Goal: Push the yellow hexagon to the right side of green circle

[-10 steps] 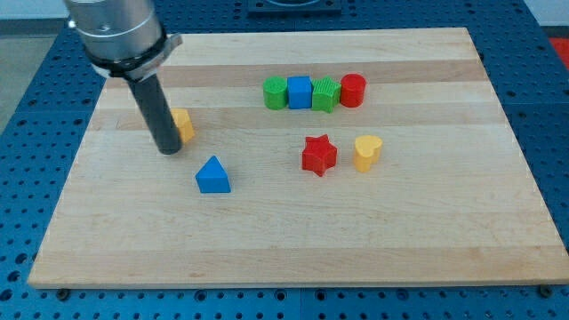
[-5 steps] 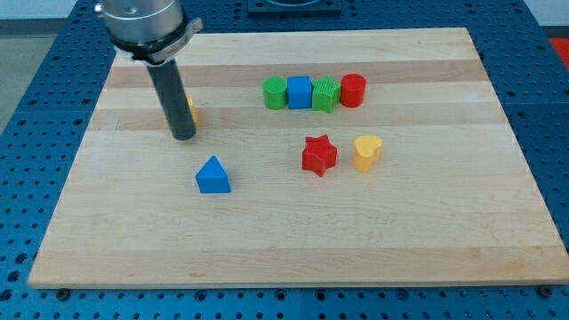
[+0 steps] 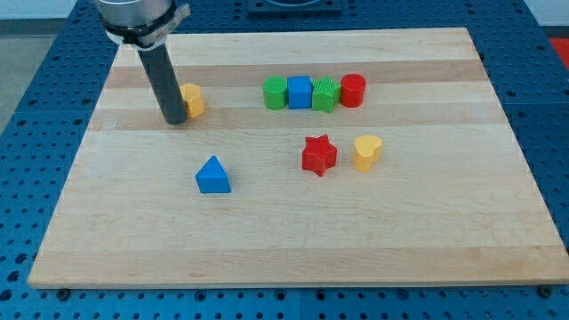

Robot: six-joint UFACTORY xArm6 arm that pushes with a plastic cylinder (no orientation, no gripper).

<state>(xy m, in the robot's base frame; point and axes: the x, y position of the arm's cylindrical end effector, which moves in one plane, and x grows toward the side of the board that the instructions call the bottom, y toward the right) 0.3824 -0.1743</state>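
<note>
Tip (image 3: 173, 120) down on the wooden board (image 3: 284, 240), far left area, touching or just beside the left side of the yellow hexagon (image 3: 192, 100). No gripper on this arm, only the dark rod (image 3: 164, 84), so nothing clenched or released; contact by the rod's lower end alone. Yellow hexagon well to the left of the green circle (image 3: 276, 92), with bare wood between them.

Row of 4 blocks at the far middle of the board, packed side by side: green circle at the left end, then blue cube (image 3: 300, 92), then a ribbed green block (image 3: 326, 94) of unclear shape, then red cylinder (image 3: 353, 90) at the right end. Right side of the green circle taken up by the blue cube.

Nearer, right of centre: red star (image 3: 319, 156) with a yellow heart (image 3: 367, 152) just beside it on the right, a small gap between the 2. Blue triangle (image 3: 212, 175) alone, nearer than the hexagon and slightly right of the tip.
</note>
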